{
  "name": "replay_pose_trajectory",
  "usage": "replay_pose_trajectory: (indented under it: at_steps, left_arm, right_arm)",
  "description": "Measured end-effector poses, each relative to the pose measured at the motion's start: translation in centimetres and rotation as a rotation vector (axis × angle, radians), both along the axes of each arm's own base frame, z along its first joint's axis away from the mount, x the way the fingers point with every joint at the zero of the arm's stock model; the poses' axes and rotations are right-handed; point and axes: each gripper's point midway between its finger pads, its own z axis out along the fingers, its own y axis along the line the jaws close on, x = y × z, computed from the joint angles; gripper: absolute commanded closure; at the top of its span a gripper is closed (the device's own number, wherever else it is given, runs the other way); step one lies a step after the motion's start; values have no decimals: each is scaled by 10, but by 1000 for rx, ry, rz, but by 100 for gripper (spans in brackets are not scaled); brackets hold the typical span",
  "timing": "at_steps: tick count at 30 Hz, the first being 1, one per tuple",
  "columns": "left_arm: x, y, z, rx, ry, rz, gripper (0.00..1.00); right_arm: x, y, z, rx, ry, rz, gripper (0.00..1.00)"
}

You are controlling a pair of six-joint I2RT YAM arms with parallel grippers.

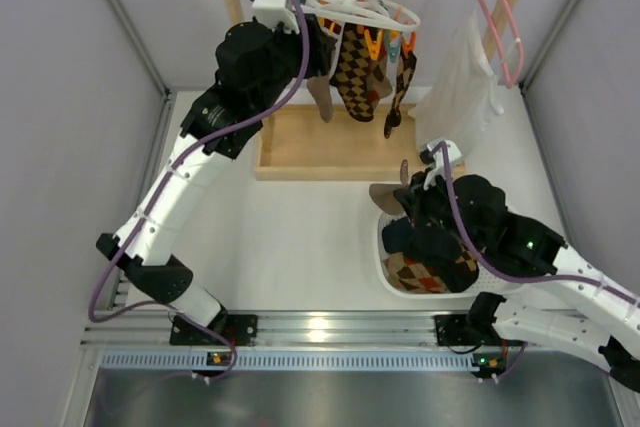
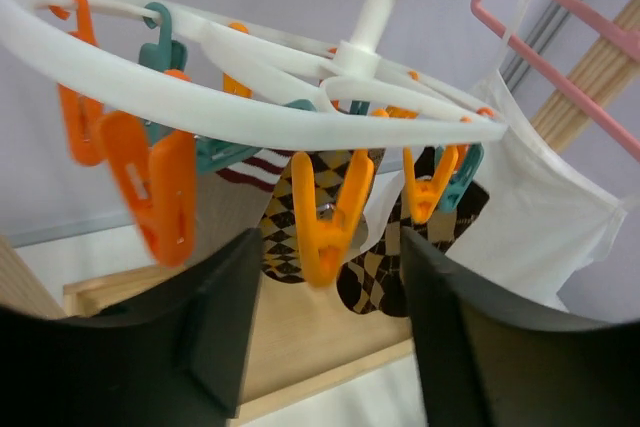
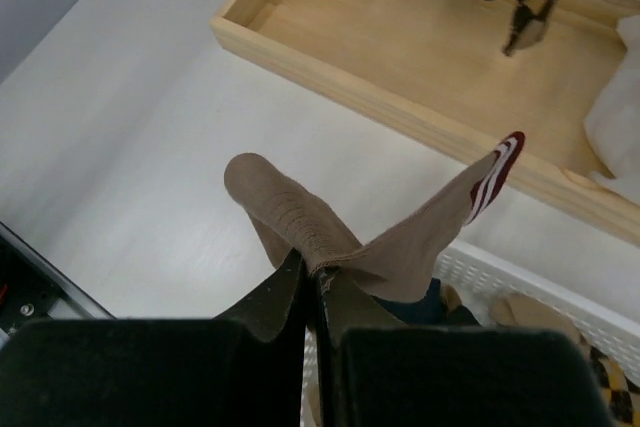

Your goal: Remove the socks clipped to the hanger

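The white ring hanger (image 1: 372, 13) (image 2: 250, 117) hangs from the wooden rail, with orange and teal clips dangling from it. Argyle socks (image 1: 355, 72) (image 2: 285, 212) and a brown sock (image 1: 320, 97) with a striped cuff hang clipped under it. My left gripper (image 1: 325, 52) (image 2: 330, 247) is up at the ring's left side and open; an orange clip (image 2: 330, 217) hangs between its fingers, touching neither. My right gripper (image 1: 412, 187) (image 3: 312, 269) is shut on a tan sock with red stripes (image 3: 400, 242) (image 1: 388, 194), over the rim of the white basket (image 1: 384, 247) (image 3: 520, 292).
The basket holds several socks, argyle and dark ones. A wooden tray base (image 1: 320, 152) (image 3: 400, 47) lies under the hanger. A pink wire hanger (image 1: 497, 17) (image 2: 560, 37) carries a white garment (image 1: 460, 87) (image 2: 540, 217) at the right. Grey walls close both sides.
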Motion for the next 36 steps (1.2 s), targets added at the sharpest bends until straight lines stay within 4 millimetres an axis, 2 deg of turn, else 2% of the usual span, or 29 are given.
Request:
replay_pose_trajectory:
  at_steps: [2,4,7,9,14,21,25,31,33,34,36]
  left_arm:
    - [-10,4,0,-3,6,-18,24]
    - [-20,4,-1,-6,14,-48,11]
    - [-35,5,-9,-17,41,-94,2]
    - [-46,8,-18,-22,61,-116,2]
    - [-85,29,-57,-31,141,-146,2]
    - [-149,75,-108,-65,193,-148,2]
    - [-176,95,-126,-79,185,-154,2]
    - [-195,115,-139,-63,184,-133,2]
    - [-198,121,-150,-40,201,-114,2]
    - [-198,124,-156,-26,210,-102,2]
    - [-199,129,-166,2,223,-84,2]
  right_arm:
    - [-4,-14,4,-18,12,-35,100]
    - [-8,-30,7,-37,20,-71,100]
    - [-11,-50,15,-59,23,-130,100]
    - [-12,-60,21,-69,22,-163,100]
    - [-12,-88,29,-108,38,-277,100]
    - [-10,-102,9,-188,87,-362,100]
    - [-8,-106,-10,-228,109,-395,100]
    - [-2,-131,-52,-273,176,-541,99]
    - [-2,-139,-70,-294,209,-583,92]
    - [-3,-141,-77,-297,222,-597,71]
    - [-3,-143,-82,-287,238,-616,51]
